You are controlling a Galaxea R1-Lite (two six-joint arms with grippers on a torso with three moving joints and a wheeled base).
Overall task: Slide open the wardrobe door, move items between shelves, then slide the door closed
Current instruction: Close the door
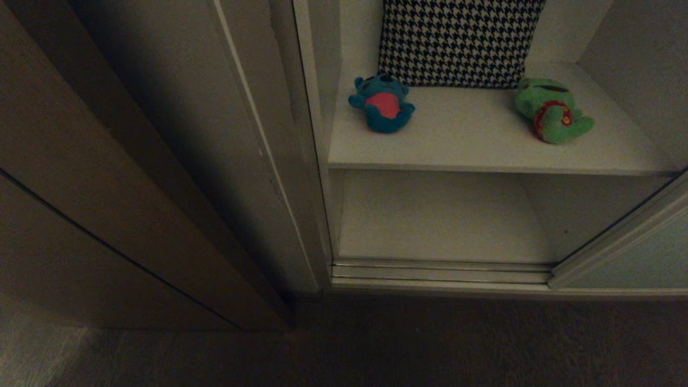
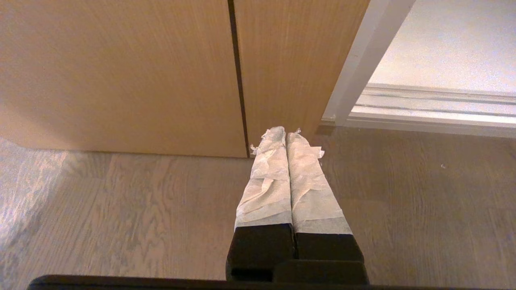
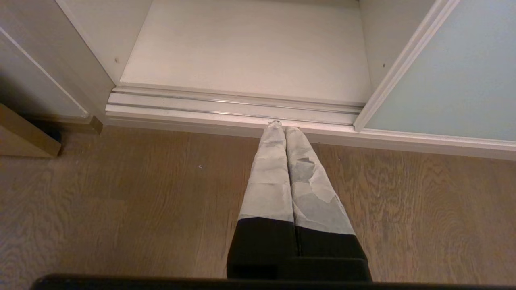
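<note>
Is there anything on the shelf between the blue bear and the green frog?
No. In the head view the white shelf is bare between the blue bear and the green frog; the houndstooth cushion stands behind that gap.

A: Where do the toys lie?

B: Both on the upper white flat shelf (image 1: 484, 145). The small teal-blue plush bear with the red belly (image 1: 382, 103) lies towards its left end, near the left wall; the green plush frog in red patterned clothing (image 1: 552, 110) lies towards the right end, well apart from the bear.

A: And behind them?

B: The black-and-white houndstooth cushion (image 1: 459, 40) leans against the back wall, between the two toys and behind both.

A: Below?

B: A lower white shelf (image 1: 441, 220), directly under the first. In front of it runs the pale floor track (image 1: 438, 271).

A: The door?

B: The pale grey-green sliding wardrobe door (image 1: 639, 258) stands at the right, on the track. The brown wooden side panel (image 1: 80, 204) stands left of the opening.
</note>
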